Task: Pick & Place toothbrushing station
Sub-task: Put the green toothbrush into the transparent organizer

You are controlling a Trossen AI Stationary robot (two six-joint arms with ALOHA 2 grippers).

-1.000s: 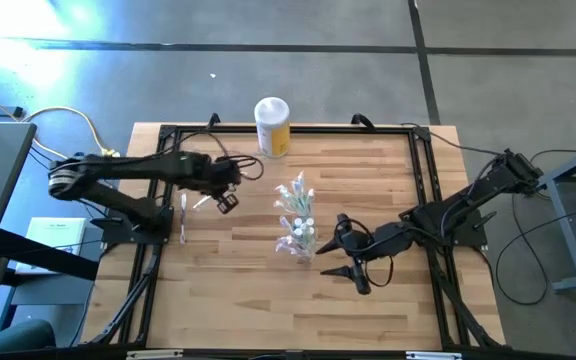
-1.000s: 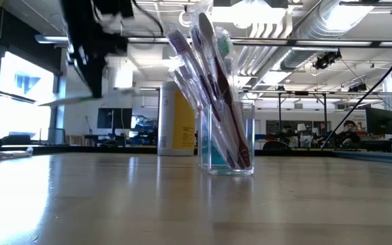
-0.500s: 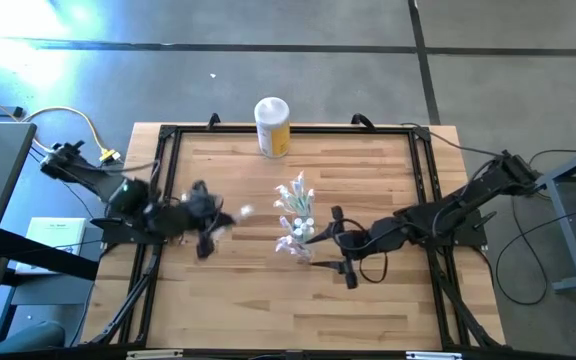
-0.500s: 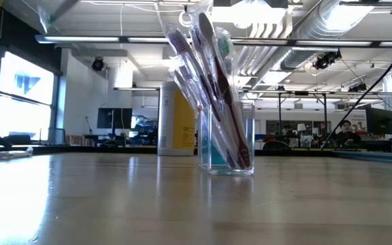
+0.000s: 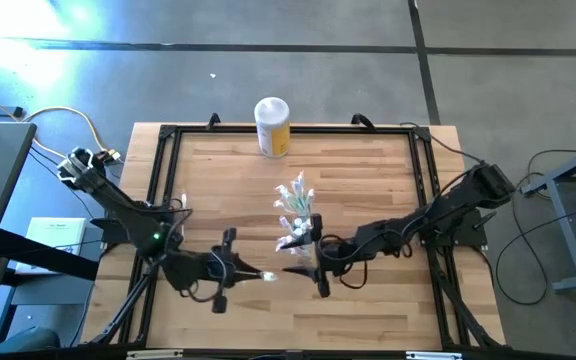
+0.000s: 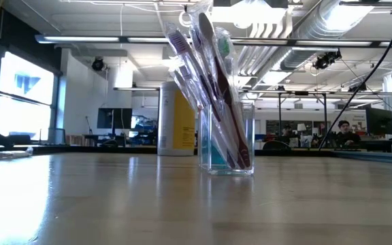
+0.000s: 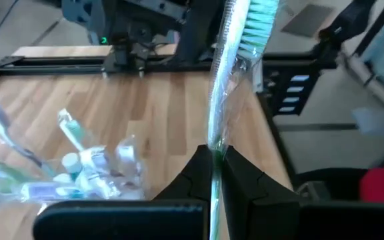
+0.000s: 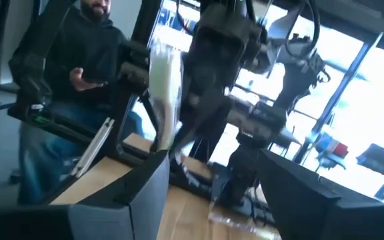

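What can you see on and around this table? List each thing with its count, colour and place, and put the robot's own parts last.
Cup: one, clear, upright near the middle of the table.
Toothbrushes in the cup: a bunch, count unclear, translucent with green, pink and white accents, leaning out of the cup.
Held toothbrush: one, clear wrapper, green-bristled head, in the left gripper's jaws.
Canister: one, yellow with white lid, at the table's far edge.
Table: one, light wood, black frame.
Person: one, dark top, beyond the table in the right wrist view.
Left gripper: one, dark, near front of the table, jaws shut on the held toothbrush.
Right gripper: one, dark, beside the cup, jaws open.
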